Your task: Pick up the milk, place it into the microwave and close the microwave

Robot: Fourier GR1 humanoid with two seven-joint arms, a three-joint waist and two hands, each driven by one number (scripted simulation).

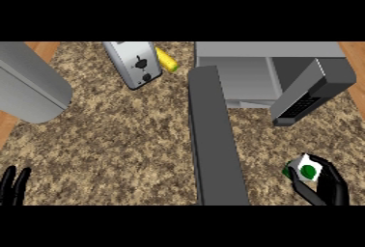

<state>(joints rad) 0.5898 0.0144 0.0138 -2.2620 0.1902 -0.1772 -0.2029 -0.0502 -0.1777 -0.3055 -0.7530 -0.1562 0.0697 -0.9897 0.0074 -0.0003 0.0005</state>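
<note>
Head view: the right hand (pixel 329 185) curls round the milk (pixel 308 171) (white carton, green spot) near the counter's (pixel 128 140) front right corner, before the microwave (pixel 267 72), whose door (pixel 214 140) stands open. The left hand (pixel 14 185) rests with fingers straight at the front left edge. A toaster (pixel 135 62) lies along the back edge.
</note>
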